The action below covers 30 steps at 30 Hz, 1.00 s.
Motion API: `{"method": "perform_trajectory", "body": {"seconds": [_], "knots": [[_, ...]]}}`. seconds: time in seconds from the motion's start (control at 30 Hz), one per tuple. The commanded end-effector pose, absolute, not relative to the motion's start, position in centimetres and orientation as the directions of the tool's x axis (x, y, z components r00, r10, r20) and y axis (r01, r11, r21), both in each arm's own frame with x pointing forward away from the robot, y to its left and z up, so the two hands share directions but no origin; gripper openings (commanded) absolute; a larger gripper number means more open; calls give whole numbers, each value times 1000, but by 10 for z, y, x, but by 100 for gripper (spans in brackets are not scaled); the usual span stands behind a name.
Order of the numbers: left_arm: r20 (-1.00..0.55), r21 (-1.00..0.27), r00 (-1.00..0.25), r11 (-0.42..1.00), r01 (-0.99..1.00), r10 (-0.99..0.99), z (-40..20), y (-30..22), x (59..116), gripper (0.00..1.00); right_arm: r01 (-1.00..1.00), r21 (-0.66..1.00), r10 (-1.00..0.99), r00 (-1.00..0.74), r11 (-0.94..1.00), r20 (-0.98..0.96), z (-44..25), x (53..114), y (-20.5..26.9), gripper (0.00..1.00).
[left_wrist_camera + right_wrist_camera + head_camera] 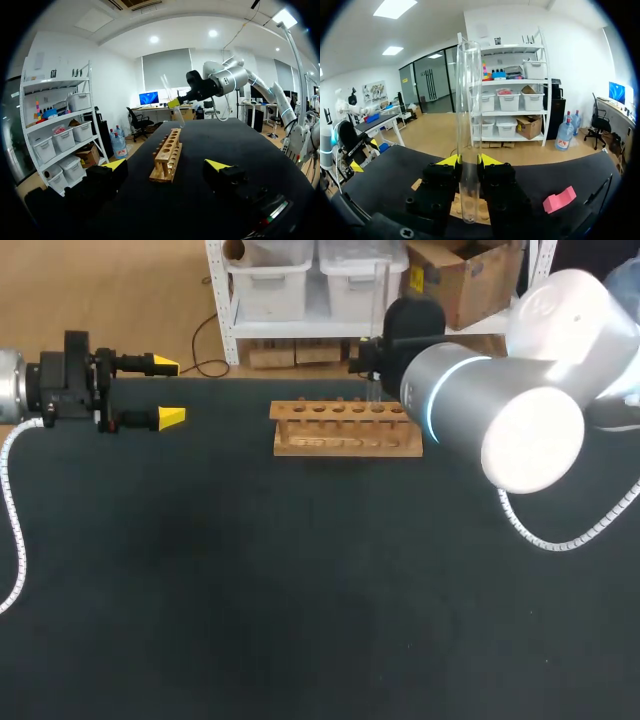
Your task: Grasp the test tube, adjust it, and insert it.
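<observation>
Tube (469, 125) tilted, top leaning toward the far side, pinched low between the right gripper's (468, 161) fingers. Rack (345, 440) lies straight below, near the table's (300, 590) far edge. The tube's foot is at the right-end holes; cannot tell whether it has entered. Left gripper (166, 391) spread, holding nothing, well apart to the left. The way down looks unobstructed.

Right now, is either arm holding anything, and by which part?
The right fingers pinch the test tube by its lower part; the left fingers hold nothing.
</observation>
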<state>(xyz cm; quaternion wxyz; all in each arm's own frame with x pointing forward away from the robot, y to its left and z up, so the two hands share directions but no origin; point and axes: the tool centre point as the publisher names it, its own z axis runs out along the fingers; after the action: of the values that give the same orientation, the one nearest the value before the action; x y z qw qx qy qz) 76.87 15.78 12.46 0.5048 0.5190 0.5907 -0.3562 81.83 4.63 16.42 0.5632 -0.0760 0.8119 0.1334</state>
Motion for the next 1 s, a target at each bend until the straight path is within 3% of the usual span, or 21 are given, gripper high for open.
{"method": "perform_trajectory", "body": {"seconds": [0.03,1.0], "knots": [[-967,107,53,210,972,251,124,158,767,100,-299,129,176,133,945,-975,156,826,46,0],[-967,107,53,210,972,251,124,158,767,100,-276,81,143,210,958,-967,129,851,32,0]]}}
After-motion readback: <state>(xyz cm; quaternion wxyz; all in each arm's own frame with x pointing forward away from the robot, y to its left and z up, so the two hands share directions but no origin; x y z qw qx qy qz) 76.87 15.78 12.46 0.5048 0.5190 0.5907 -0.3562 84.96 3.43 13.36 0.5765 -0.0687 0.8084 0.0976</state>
